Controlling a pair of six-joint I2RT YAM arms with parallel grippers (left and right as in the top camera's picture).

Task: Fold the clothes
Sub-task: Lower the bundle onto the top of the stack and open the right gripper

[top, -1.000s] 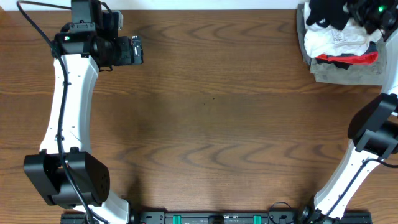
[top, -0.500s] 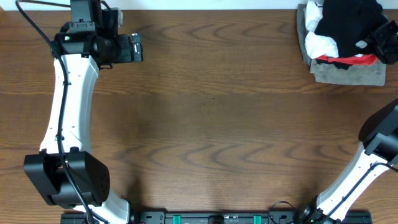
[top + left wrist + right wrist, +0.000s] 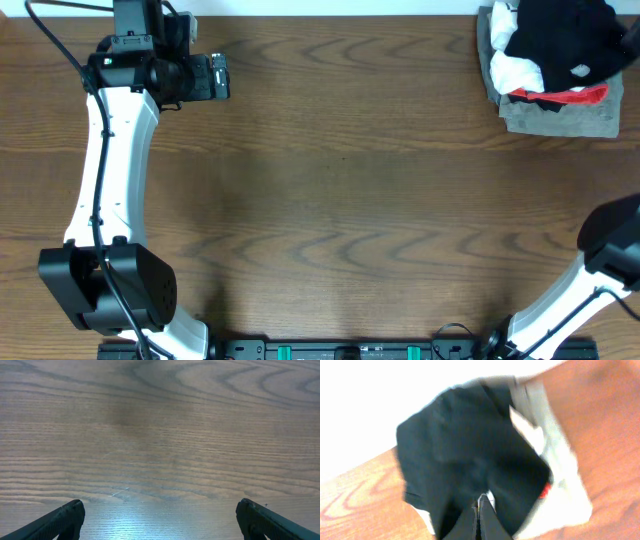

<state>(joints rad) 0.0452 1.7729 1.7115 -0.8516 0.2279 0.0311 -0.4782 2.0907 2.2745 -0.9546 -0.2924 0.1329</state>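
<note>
The brown wood-grain tabletop (image 3: 350, 200) fills nearly everything in the overhead view. My white left arm (image 3: 100, 180) runs up its left side, and my white right arm (image 3: 590, 270) rises from the near right corner and leaves that view at the right edge. In the far right corner sits a pile: a grey folded garment (image 3: 560, 118) at the bottom, a crumpled white garment (image 3: 515, 72) on it, and the black soft-fabric T-shirt (image 3: 555, 35) heaped on top, with a thin red strip (image 3: 570, 96) showing at its near edge. My left gripper (image 3: 160, 505) hangs over bare wood at the far left, jaws spread wide and holding nothing. My right gripper (image 3: 479, 505) is above the pile, jaws pressed together with their tips in the air, clear of the black cloth.
</note>
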